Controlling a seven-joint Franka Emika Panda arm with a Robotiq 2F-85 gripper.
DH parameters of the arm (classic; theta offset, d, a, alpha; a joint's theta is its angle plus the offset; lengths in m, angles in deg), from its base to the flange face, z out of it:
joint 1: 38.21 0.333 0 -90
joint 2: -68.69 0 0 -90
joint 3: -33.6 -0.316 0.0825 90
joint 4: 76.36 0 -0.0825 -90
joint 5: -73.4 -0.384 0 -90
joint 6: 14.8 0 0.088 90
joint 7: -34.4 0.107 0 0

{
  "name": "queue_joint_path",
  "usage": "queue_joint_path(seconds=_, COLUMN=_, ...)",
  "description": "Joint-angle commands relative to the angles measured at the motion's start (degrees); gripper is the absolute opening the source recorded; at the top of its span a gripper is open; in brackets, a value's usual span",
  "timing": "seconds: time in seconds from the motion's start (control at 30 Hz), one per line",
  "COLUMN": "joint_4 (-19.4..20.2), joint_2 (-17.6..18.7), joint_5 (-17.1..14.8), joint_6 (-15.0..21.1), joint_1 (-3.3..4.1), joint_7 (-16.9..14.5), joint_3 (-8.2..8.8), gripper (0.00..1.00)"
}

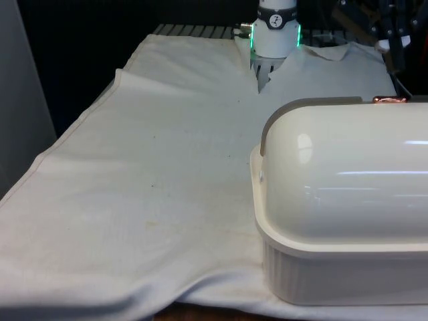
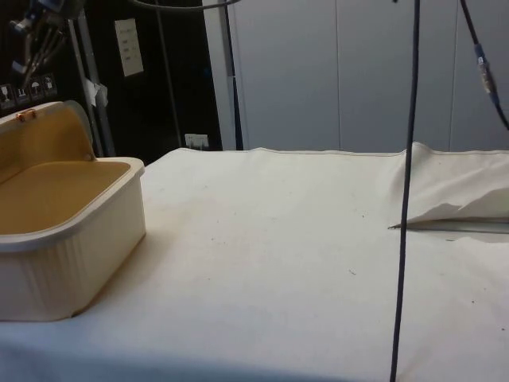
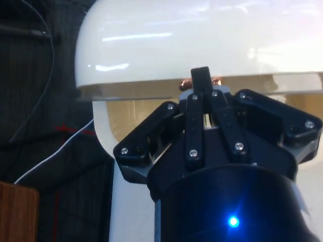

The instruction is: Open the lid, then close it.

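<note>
A cream bread box (image 1: 334,267) with a domed roll-top lid (image 1: 348,174) stands at the front view's right, its back turned to that camera. In the side view the box (image 2: 71,247) gapes open: the lid (image 2: 48,139) is rolled back and the tan inside shows. A small copper handle (image 1: 390,99) (image 2: 26,115) (image 3: 217,80) sits on the lid's raised edge. My black gripper (image 1: 394,63) (image 2: 30,79) (image 3: 201,75) hangs a little above that handle, apart from it. Its fingers are shut with nothing between them.
The white cloth (image 1: 167,167) covers the table and is rumpled near the robot's base (image 1: 274,40). A fold of cloth (image 2: 453,199) rises at the side view's right. A thin black cable (image 2: 406,199) hangs down in front of the side camera.
</note>
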Motion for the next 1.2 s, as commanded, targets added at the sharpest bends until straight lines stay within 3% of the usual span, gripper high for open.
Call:
queue_joint_path(seconds=0.0, joint_4=-1.7, joint_2=1.1, joint_5=0.9, joint_6=-1.4, joint_1=0.23, joint_7=0.5, joint_3=0.57, gripper=0.0)
queue_joint_path(seconds=0.17, joint_4=-5.2, joint_2=3.1, joint_5=1.8, joint_6=-3.6, joint_1=0.29, joint_7=0.6, joint_3=0.92, gripper=0.0)
queue_joint_path(seconds=0.2, joint_4=-5.7, joint_2=3.4, joint_5=1.3, joint_6=-3.5, joint_1=0.0, joint_7=0.0, joint_3=0.4, gripper=0.0)
queue_joint_path(seconds=0.27, joint_4=-6.6, joint_2=3.8, joint_5=2.1, joint_6=-5.0, joint_1=0.29, joint_7=0.7, joint_3=1.03, gripper=0.0)
queue_joint_path(seconds=0.43, joint_4=-7.6, joint_2=4.2, joint_5=2.6, joint_6=-7.7, joint_1=0.29, joint_7=0.6, joint_3=1.2, gripper=0.0)
queue_joint_path(seconds=0.47, joint_4=-7.4, joint_2=4.1, joint_5=2.0, joint_6=-7.1, joint_1=0.0, joint_7=0.0, joint_3=0.74, gripper=0.0)
queue_joint_path(seconds=0.5, joint_4=-7.6, joint_2=4.2, joint_5=2.6, joint_6=-8.2, joint_1=0.29, joint_7=0.5, joint_3=1.2, gripper=0.0)
queue_joint_path(seconds=0.77, joint_4=-9.6, joint_2=5.5, joint_5=2.7, joint_6=-10.4, joint_1=0.52, joint_7=0.8, joint_3=1.2, gripper=0.0)
queue_joint_path(seconds=0.8, joint_4=-8.9, joint_2=5.1, joint_5=2.2, joint_6=-9.5, joint_1=0.17, joint_7=0.1, joint_3=0.86, gripper=0.0)
queue_joint_path(seconds=0.93, joint_4=-10.6, joint_2=6.1, joint_5=2.6, joint_6=-10.8, joint_1=0.92, joint_7=1.3, joint_3=1.15, gripper=0.0)
queue_joint_path(seconds=1.1, joint_4=-10.4, joint_2=6.1, joint_5=2.2, joint_6=-10.4, joint_1=0.86, joint_7=1.1, joint_3=0.74, gripper=0.0)
queue_joint_path(seconds=1.17, joint_4=-10.6, joint_2=6.1, joint_5=2.4, joint_6=-11.2, joint_1=1.2, joint_7=1.8, joint_3=0.92, gripper=0.0)
